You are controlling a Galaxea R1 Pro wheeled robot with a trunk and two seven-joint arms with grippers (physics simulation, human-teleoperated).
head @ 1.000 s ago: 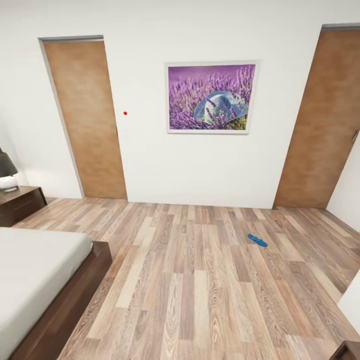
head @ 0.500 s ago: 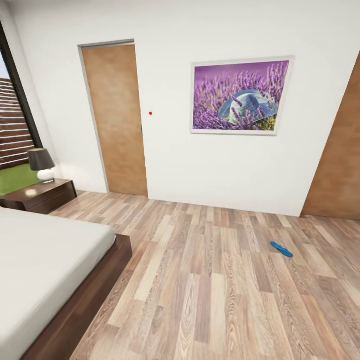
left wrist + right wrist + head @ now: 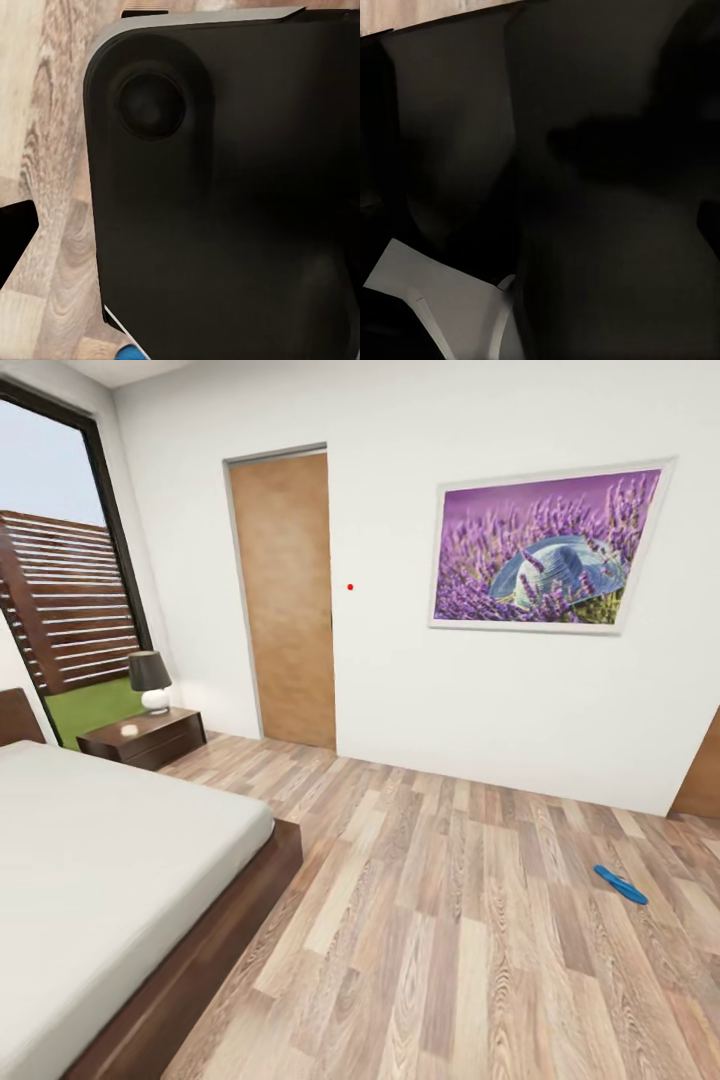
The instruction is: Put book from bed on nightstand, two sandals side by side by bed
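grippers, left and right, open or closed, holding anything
Left gripper: cannot be told; the left wrist view is mostly blocked by a dark body.
Right gripper: cannot be told; the right wrist view is dark too.

Light wood-plank floor [image 3: 430, 920] with visible grain and a soft sheen. Beside it, the bed [image 3: 90, 880] has a smooth matt off-white mattress on a dark wooden frame. Beyond the bed, a glossy dark wooden nightstand [image 3: 145, 737]. Matt brown wooden door [image 3: 285, 600]; smooth white wall [image 3: 400, 690].

Head camera overlooking bed [image 3: 90, 860], wrist cameras seemingly against dark housing
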